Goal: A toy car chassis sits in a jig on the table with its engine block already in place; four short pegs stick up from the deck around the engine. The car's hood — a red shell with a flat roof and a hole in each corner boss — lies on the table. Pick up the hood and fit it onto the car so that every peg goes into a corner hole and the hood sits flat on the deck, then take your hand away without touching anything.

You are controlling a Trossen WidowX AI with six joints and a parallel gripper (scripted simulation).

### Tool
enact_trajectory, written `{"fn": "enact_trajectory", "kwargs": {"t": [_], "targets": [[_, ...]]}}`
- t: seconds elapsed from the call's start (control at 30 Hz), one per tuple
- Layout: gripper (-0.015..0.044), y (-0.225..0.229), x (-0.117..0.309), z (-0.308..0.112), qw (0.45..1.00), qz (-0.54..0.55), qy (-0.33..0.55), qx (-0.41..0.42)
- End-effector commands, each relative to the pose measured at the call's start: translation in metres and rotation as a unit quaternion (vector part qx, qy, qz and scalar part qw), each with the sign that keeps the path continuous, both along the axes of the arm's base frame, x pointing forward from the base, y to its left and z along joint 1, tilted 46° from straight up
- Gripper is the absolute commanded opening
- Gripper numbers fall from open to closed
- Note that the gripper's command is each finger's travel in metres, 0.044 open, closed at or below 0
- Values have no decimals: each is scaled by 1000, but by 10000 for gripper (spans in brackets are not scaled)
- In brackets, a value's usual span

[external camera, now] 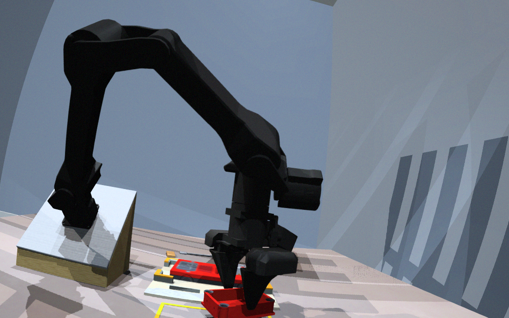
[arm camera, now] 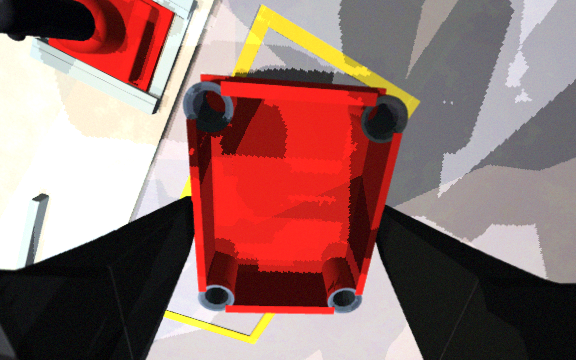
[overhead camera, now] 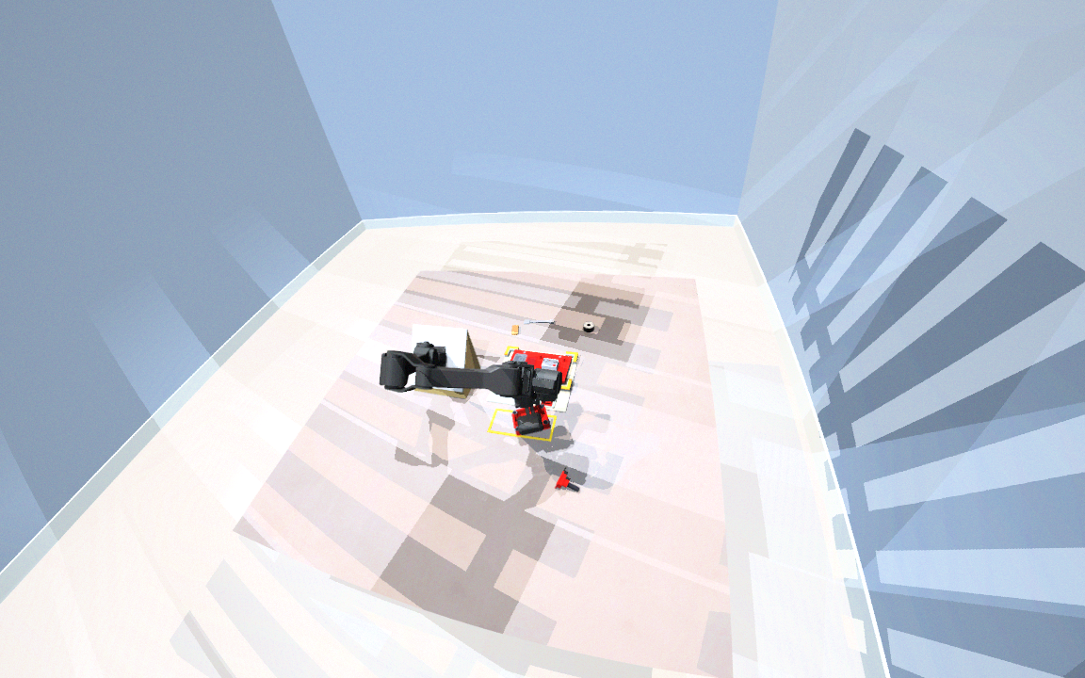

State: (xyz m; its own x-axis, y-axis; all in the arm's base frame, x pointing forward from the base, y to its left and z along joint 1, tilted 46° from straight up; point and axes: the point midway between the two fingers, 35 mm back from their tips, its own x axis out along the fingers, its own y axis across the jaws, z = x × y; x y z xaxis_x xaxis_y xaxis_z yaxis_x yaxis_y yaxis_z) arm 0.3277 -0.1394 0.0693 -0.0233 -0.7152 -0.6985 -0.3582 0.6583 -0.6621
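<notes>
My gripper [overhead camera: 532, 419] [external camera: 240, 297] [arm camera: 287, 210] is shut on the red hood [overhead camera: 518, 424] [external camera: 228, 313] [arm camera: 278, 200], one finger on each long side. The hood is roof down, with its hollow and four corner holes facing up. It is low over the yellow outline; I cannot tell whether it touches the table. The red chassis [overhead camera: 564, 363] [external camera: 207, 268] sits in the jig [external camera: 157, 288] [arm camera: 93, 200], behind the hood in the exterior view. My arm and fingers partly cover it. The engine block and pegs cannot be made out clearly.
The yellow outline [overhead camera: 500, 433] [external camera: 169, 304] [arm camera: 313, 42] lies in front of the jig. A red base with a black post [arm camera: 140, 55] stands on the jig plate; a similar piece [overhead camera: 563, 480] lies farther forward. An orange block [overhead camera: 514, 330] [external camera: 170, 253], thin rod [overhead camera: 540, 321] and dark ring [overhead camera: 588, 326] lie behind.
</notes>
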Motion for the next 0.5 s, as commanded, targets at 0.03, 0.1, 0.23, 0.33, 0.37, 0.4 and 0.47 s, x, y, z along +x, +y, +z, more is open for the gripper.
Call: {"fn": "enact_trajectory", "kwargs": {"t": [0.03, 0.1, 0.23, 0.33, 0.37, 0.4, 0.47], "targets": [[0, -13, -5, -15, 1000, 0, 9, 0], [0, -13, -5, -15, 1000, 0, 9, 0], [0, -13, -5, -15, 1000, 0, 9, 0], [0, -13, -5, -15, 1000, 0, 9, 0], [26, -12, -4, -13, 1000, -1, 5, -1], [53, -12, -4, -13, 1000, -1, 5, -1], [105, -12, -4, -13, 1000, -1, 5, -1]]}}
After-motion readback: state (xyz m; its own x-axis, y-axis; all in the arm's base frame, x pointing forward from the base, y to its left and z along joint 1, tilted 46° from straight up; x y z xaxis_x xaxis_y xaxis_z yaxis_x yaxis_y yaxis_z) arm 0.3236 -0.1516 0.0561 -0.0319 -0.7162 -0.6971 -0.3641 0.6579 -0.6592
